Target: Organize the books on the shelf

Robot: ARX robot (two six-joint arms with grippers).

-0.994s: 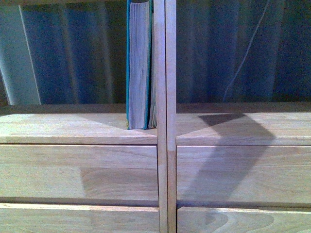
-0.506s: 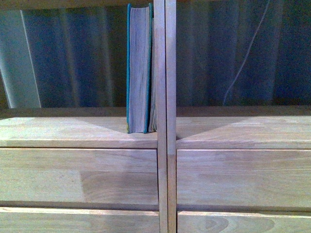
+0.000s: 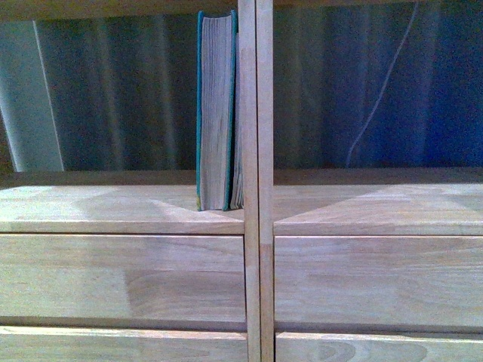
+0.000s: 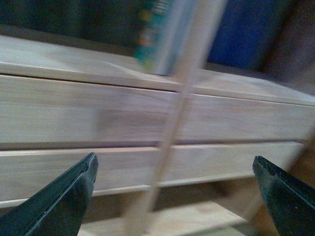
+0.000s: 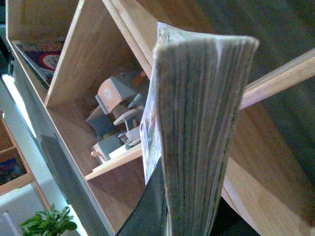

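Note:
A thick teal-green book (image 3: 215, 113) stands upright on the light-wood shelf (image 3: 121, 211), in the left compartment close to the central divider, with a thinner pale book (image 3: 237, 162) squeezed between them. Neither arm shows in the front view. My left gripper (image 4: 174, 167) is open and empty, facing the shelf's drawer fronts (image 4: 74, 113); the view is blurred, with the teal book (image 4: 157, 34) above. My right gripper (image 5: 187, 209) is shut on a book (image 5: 197, 108) seen page-edge on, its illustrated cover toward the dark finger (image 5: 147, 206). The other finger shows at the book's lower right.
A blue-grey curtain (image 3: 113, 90) and a white cable (image 3: 381, 90) show through the backless compartments. In the right wrist view, a shelf compartment holds wooden toys (image 5: 115, 118), a colourful item (image 5: 42, 59) lies in another, and a green plant (image 5: 49, 223) sits at the corner.
In the front view the shelf has slid slightly downward in the picture. The dark shadow on the right shelf board and drawer front has gone. The teal book has not moved.

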